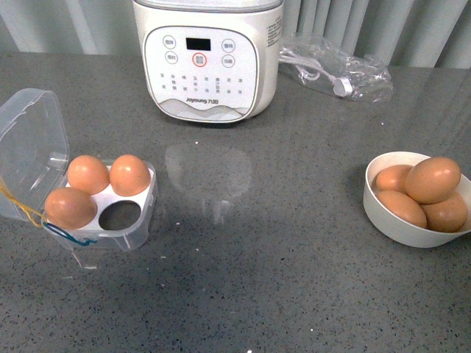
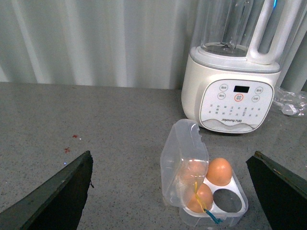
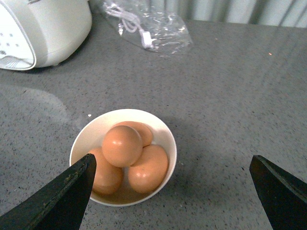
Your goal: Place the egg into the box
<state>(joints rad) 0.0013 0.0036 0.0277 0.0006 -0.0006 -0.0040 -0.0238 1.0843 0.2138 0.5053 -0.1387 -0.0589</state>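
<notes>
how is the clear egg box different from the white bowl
The box is clear plastic; the bowl is opaque white. The box keeps three eggs in separate cells, one cell empty; the bowl holds four eggs piled together. The box has an open lid; the bowl has none. Both sit on the grey counter.

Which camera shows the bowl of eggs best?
Right wrist view: the bowl sits mid-frame, seen from above, with all four eggs showing. The front view clips its right rim at the picture edge. The left wrist view misses it.
</notes>
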